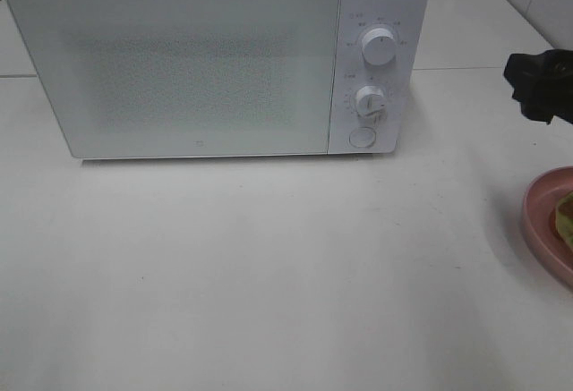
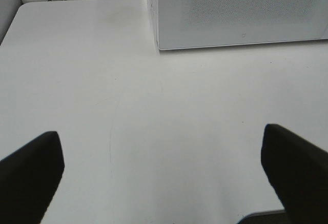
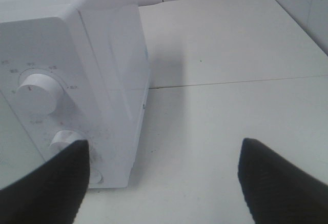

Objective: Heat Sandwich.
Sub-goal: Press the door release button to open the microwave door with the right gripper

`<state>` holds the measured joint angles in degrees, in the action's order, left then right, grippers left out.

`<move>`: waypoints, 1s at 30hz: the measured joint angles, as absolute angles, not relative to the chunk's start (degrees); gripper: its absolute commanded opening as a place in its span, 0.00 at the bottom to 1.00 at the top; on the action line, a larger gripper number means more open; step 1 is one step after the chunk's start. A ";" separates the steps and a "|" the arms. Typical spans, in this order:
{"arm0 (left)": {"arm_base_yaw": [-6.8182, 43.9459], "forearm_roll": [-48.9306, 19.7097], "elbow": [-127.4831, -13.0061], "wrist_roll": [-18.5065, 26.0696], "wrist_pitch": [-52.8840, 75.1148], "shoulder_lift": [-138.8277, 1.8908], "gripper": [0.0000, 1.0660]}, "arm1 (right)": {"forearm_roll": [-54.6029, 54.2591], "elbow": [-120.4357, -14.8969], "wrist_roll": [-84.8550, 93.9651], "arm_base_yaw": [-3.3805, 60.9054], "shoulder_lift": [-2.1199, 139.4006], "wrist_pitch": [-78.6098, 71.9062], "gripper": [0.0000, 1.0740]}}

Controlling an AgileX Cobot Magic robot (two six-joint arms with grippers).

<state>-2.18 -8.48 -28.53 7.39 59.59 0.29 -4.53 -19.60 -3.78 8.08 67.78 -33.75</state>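
Microwave sits at the far side of the table, door shut, front facing me. The control panel is on its right end: upper knob, lower knob, round button under them.

The sandwich is on the pink plate, out toward the table's right edge and nearer me than the microwave. Both are cut off by the frame in the high view. I only get a sliver of bread with yellow-green filling. Nothing is touching it.

Left pincer: jaws spread wide, nothing between them. Its dark fingers hang over bare table in front of the microwave's left front corner, apart from it. I don't see this pincer in the high view.

Right pincer: also spread wide and carrying nothing. It sits just beside the microwave's right end at about control-panel level, with one finger overlapping the lower knob in its own camera. I can't tell whether it touches. In the high view the right arm shows as a dark shape at the right side, farther back than the plate and clear of it.
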 measured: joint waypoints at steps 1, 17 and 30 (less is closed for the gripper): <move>-2.18 -8.48 -28.53 7.39 59.59 0.29 0.95 | -5.67 -19.19 -2.69 9.34 68.30 -34.66 0.71; -2.18 -8.48 -28.53 7.39 59.59 0.29 0.95 | -26.81 -18.33 11.52 28.07 82.33 -52.25 0.71; -2.18 -8.48 -28.53 7.39 59.59 0.29 0.95 | -40.51 -20.57 13.18 40.51 93.11 -60.85 0.71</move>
<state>-2.18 -8.48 -28.53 7.39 59.59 0.29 -40.51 -20.57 13.18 40.51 93.11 -60.85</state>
